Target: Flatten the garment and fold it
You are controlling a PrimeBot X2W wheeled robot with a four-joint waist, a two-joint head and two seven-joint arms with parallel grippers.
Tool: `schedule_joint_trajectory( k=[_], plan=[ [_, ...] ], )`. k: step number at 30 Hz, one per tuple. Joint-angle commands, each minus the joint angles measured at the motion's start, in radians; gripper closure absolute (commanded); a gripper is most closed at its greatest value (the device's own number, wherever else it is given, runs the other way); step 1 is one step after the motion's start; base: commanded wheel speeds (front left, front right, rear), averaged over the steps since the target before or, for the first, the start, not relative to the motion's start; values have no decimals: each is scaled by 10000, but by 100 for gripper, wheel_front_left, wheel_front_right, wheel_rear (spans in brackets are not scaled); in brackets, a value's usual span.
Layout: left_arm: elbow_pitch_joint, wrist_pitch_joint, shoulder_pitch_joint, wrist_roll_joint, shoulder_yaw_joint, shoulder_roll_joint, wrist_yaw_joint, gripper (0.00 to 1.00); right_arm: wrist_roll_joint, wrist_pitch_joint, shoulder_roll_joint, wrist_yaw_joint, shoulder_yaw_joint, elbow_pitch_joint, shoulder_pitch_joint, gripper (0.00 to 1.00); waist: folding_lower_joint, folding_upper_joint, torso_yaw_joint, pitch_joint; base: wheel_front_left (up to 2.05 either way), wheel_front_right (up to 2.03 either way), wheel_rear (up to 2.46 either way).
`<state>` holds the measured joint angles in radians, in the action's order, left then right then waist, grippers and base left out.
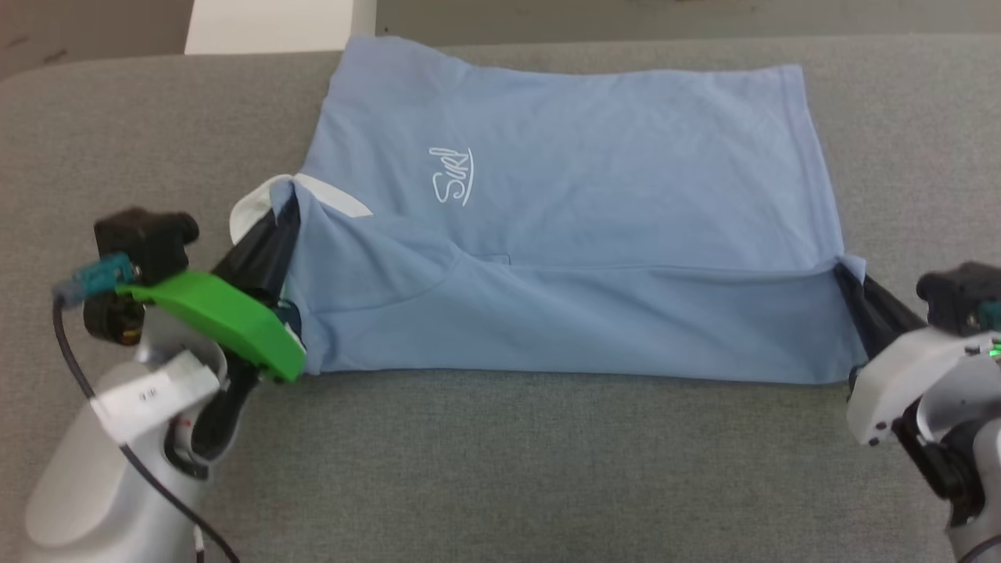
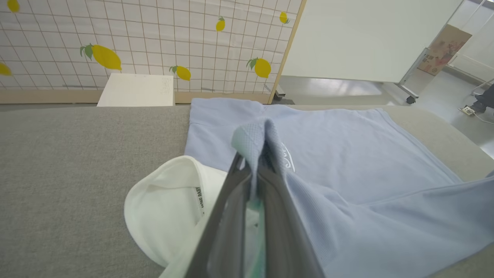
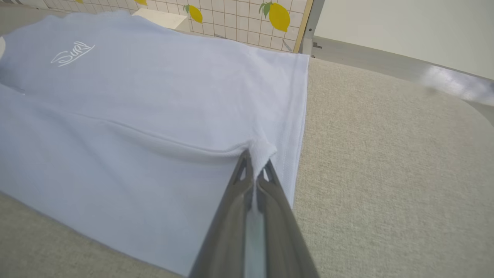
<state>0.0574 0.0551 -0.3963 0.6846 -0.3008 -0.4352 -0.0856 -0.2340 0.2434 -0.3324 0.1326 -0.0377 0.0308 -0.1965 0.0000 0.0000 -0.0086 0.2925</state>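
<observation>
At the left, the left gripper (image 1: 283, 215) is clenched on the garment (image 1: 594, 234) beside its white collar (image 1: 252, 207). The shirt lies spread across the grey table (image 1: 500, 469). At the right, the right gripper (image 1: 848, 274) pinches its hem edge.

Your left claw (image 2: 252, 162) has smooth dark plastic fingers (image 2: 227, 224); between them, the polo shirt (image 2: 347, 173) is soft matt knit; beneath, coarse grey woven table cover (image 2: 77, 173).

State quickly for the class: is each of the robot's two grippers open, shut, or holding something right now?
Left gripper: shut on the garment, beside the white collar.
Right gripper: shut on the garment near its hem.
</observation>
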Motion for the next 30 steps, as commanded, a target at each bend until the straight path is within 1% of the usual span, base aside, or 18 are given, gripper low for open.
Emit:
schedule_joint_trajectory(
  k=[1, 5, 6, 8, 13, 14, 16, 18, 20, 21, 22, 23, 24, 27, 29, 30],
  plan=[
    [186, 174, -361, 231, 44, -78, -54, 100, -128, 192, -65, -19, -49, 190, -338, 100, 0, 0, -85, 398, 0, 0, 0],
    [869, 752, -975, 482, 71, -193, -80, 100, -401, 877, -225, -19, -124, 797, -990, 100, 0, 0, -106, 787, 0, 0, 0],
    [1279, 1177, -1201, 625, 60, -253, -36, 100, -527, 1245, -242, -19, -163, 1049, -1257, 100, 0, 0, -134, 951, 0, 0, 0],
    [1682, 1695, -1379, 748, 26, -329, 76, 100, -620, 1610, -298, -19, -224, 1267, -1516, 100, 0, 0, -165, 1098, 0, 0, 0],
    [2559, 3585, -1560, 1045, -224, -655, 552, 100, -974, 2723, -371, -19, -376, 1745, -2080, 100, 0, 0, -267, 1388, 0, 0, 0],
    [2865, 4721, -1546, 1266, -351, -846, 854, 100, -1177, 3505, -410, -19, -457, 1969, -2365, 100, 0, 0, -311, 1492, 0, 0, 0],
    [2948, 5325, -1500, 1437, -397, -920, 1023, 100, -1327, 4067, -387, -19, -445, 2099, -2496, 100, 0, 0, -332, 1531, 0, 0, 0],
    [2875, 5687, -1452, 1619, -371, -925, 1168, 100, -1415, 4564, -351, -19, -396, 2150, -2580, 100, 0, 0, -340, 1561, 0, 0, 0],
    [2690, 5645, -1417, 1719, -261, -878, 1284, 100, -1502, 4815, -298, -19, -305, 2099, -2632, 100, 0, 0, -333, 1563, 0, 0, 0],
    [2583, 5480, -1402, 1726, -185, -837, 1334, 50, -1532, 4806, -256, -19, -233, 2046, -2642, 100, 0, 0, -329, 1550, 0, 0, 0],
    [2429, 5110, -1391, 1653, -80, -802, 1366, 0, -1555, 4713, -196, -19, -162, 1968, -2635, 73, 0, 0, -323, 1508, 0, 0, 0],
    [2311, 4747, -1367, 1549, -10, -789, 1362, 0, -1552, 4627, -152, -19, -114, 1914, -2598, 32, 0, 0, -318, 1467, 0, 0, 0],
    [2175, 4249, -1312, 1403, 58, -771, 1311, 0, -1530, 4494, -101, -19, -51, 1852, -2514, 0, 0, 0, -310, 1385, 0, 0, 0],
    [1924, 2808, -1028, 960, 251, -708, 1271, 0, -1434, 3929, 47, -19, 151, 1609, -2194, 0, 0, 0, -280, 1108, 0, 0, 0],
    [1732, 1786, -696, 588, 361, -650, 1375, 0, -1346, 3352, 135, -19, 217, 1357, -1888, 0, 0, 0, -257, 859, 0, 0, 0],
    [1622, 1226, -470, 330, 417, -626, 1529, 0, -1320, 2958, 196, -19, 257, 1185, -1696, 0, 0, 0, -242, 708, 0, 0, 0]
  ],
)
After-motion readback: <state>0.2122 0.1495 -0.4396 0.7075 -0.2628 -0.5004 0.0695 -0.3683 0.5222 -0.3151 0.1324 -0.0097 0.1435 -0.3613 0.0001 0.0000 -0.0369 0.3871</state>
